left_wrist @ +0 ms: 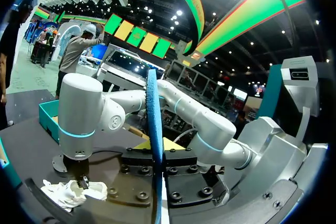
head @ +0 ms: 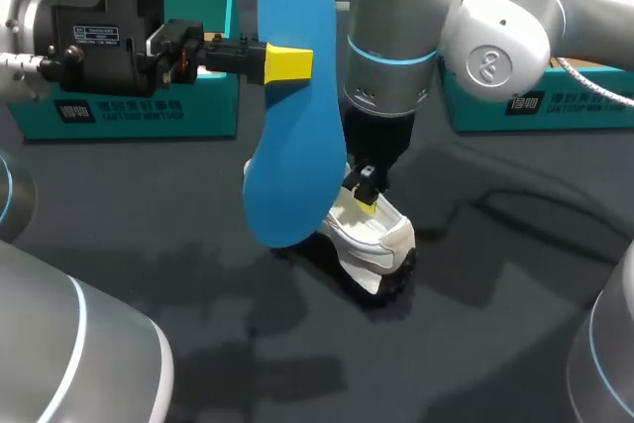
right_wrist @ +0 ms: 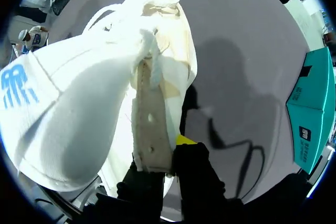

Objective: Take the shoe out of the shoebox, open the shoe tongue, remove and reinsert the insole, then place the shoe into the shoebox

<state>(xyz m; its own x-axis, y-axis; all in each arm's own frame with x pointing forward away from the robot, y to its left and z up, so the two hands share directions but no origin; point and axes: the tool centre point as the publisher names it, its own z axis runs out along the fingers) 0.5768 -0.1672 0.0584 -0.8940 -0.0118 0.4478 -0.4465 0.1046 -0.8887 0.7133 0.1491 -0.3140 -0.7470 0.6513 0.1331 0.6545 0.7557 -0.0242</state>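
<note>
Print: the teal shoebox (head: 129,111) at the far left of the table (head: 495,344) has a white printed block on its front wall. The second teal box (head: 540,106) at far right carries a similar white mark. There is a small white label (head: 97,35) on the left arm's black gripper body, too small to read. The shoe (head: 374,245) has a blue logo (right_wrist: 16,85) on its tongue, seen in the right wrist view.

Left gripper (head: 295,63): clenched on the insole (head: 292,116), one yellow tip on each face, about a third of the way down from its top end. The insole is bright blue and smooth, held upright in the air, with its lower end just in front of the shoe in the head view. In the left wrist view it is edge-on, a thin blue strip (left_wrist: 154,129) running out between the fingers.

The shoe has a white upper, white laces and a black lugged sole. It sits on the dark grey table near the middle, between the two boxes and outside both.

Right gripper (head: 369,197): comes straight down onto the shoe's opening. In the right wrist view it is closed (right_wrist: 163,156) on a cream strip of the upper with punched holes, so it is grasping the shoe.
</note>
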